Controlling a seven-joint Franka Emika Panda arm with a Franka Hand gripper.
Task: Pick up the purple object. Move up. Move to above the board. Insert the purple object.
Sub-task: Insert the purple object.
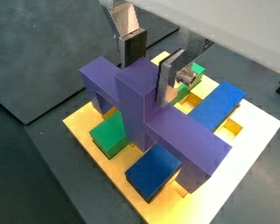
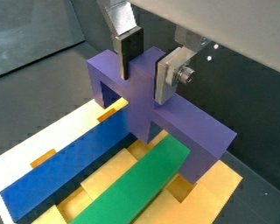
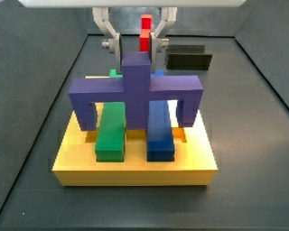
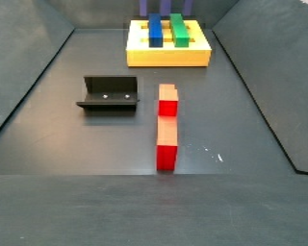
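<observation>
Purple object (image 2: 154, 105) fills mid-frame, its legs held above the board (image 3: 135, 167), over the green bar (image 3: 111, 131) and blue bar (image 3: 161, 131). Gripper (image 2: 146, 59) is clamped on its central ridge. It looks rigid, light, matte; the ridge suits gripping.

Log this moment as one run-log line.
phase: insert | gripper: shut on purple object, over the board | object legs above green bar and blue bar | red block: on floor

The pincer (image 3: 134, 47) grips the bridge block (image 3: 136, 90) above two bars (image 3: 111, 129) on the board (image 3: 135, 164).
</observation>
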